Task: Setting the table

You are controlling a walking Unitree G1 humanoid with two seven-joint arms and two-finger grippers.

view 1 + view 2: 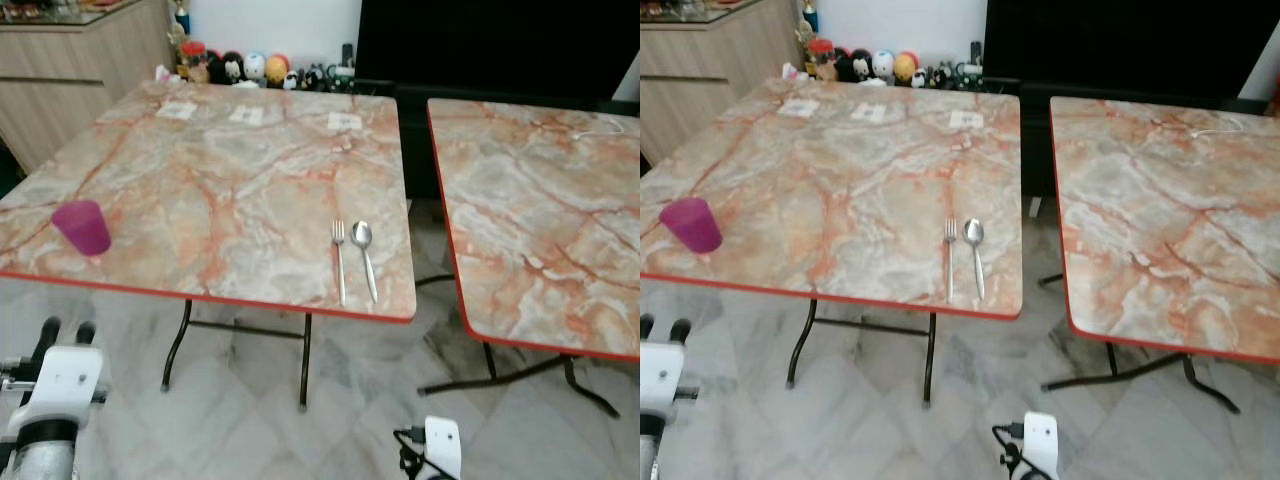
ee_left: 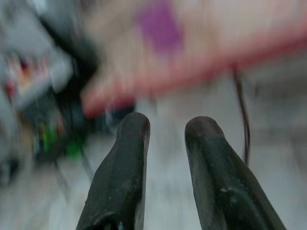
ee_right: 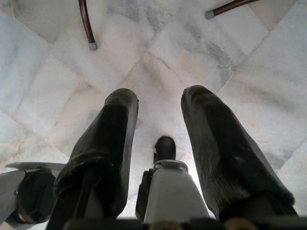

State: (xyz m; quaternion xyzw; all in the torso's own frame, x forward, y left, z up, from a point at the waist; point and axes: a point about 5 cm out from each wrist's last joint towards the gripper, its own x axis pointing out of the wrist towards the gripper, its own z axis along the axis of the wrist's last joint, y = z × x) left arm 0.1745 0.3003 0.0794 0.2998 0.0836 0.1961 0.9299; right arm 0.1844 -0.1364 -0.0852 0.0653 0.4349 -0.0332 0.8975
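Already, the near counter [image 1: 230, 190] carried part of a setting: a fork [image 1: 339, 258] and a spoon [image 1: 364, 256] lay side by side, just apart, close to its front right edge, and a purple cup [image 1: 82, 227] stood upright near the front left corner. A second counter [image 1: 540, 210] stood to the right across a gap.

The likeliest trouble lay with the cup. It stood close to the red rim, so a reach that came in low or from the side could knock it over or push it off onto the marble floor [image 1: 260, 410]. The left wrist view was smeared, which suggested the aim would be uncertain. The cutlery, equally near the edge, could be swept off by a careless pass.

The left gripper [image 2: 165, 143] was held in front of the counter, a little above the height of its top, pointing nearly level, its two fingers parted and grasping nothing. The right gripper [image 3: 158, 124] hung down over the floor, fingers likewise spread and empty, with the robot's foot showing between them.
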